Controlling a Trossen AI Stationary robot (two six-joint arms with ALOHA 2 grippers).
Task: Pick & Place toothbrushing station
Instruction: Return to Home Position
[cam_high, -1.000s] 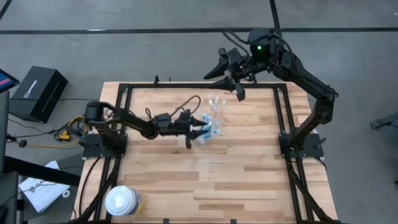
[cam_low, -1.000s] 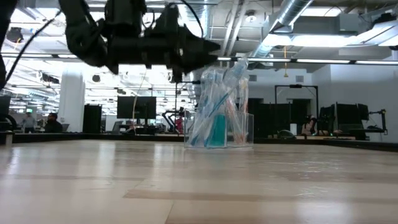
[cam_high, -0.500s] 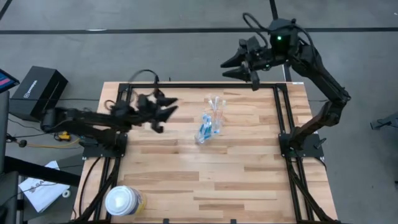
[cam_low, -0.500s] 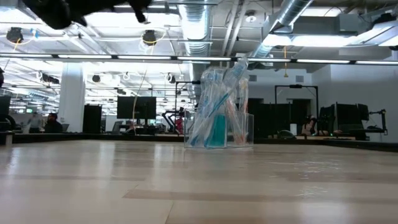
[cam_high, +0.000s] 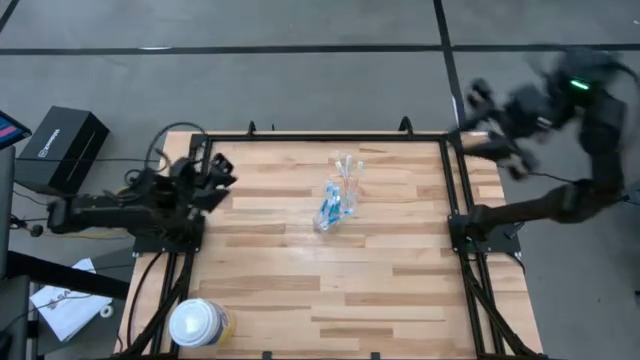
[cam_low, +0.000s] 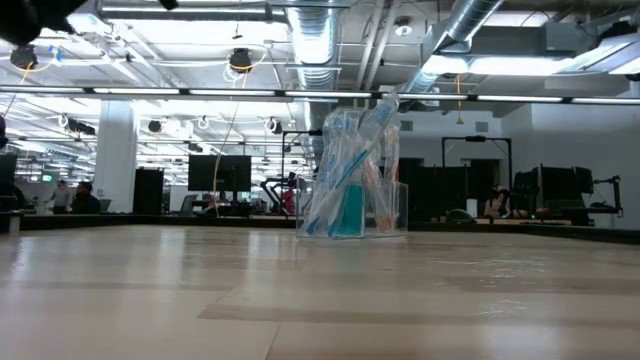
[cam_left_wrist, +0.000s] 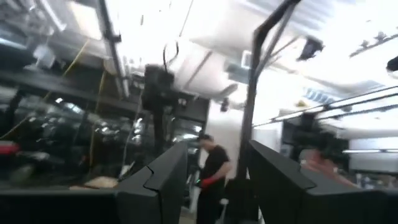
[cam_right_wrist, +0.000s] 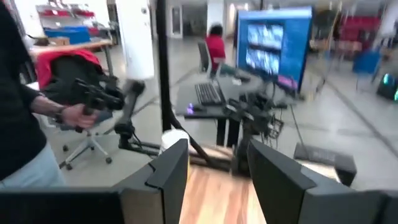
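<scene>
A small clear plastic cup (cam_high: 340, 201) stands upright on its base on the wooden table, a little to the far side of the middle. It holds several slim blue, white and orange toothbrushes (cam_low: 345, 160) and blue tubes (cam_low: 347, 212). My left gripper (cam_high: 222, 178) is open and empty above the table's far left corner, well away from the cup; its own view (cam_left_wrist: 217, 155) shows only the room. My right gripper (cam_high: 485, 125) is open and empty, raised beyond the table's far right corner; its own view (cam_right_wrist: 217, 152) looks away from the cup.
A large round white-topped yellowish container (cam_high: 196, 323) stands at the near left corner. A black frame (cam_high: 320, 139) runs along the table's far edge and sides. A black box (cam_high: 65, 146) sits off the table's left. A person (cam_right_wrist: 22, 124) stands beyond the table.
My left gripper has drawn back from the cup toward the table's left edge and gone up. My right gripper has swung from above the table's far edge out past the far right corner. The cup with its toothbrushes has stayed where it was.
</scene>
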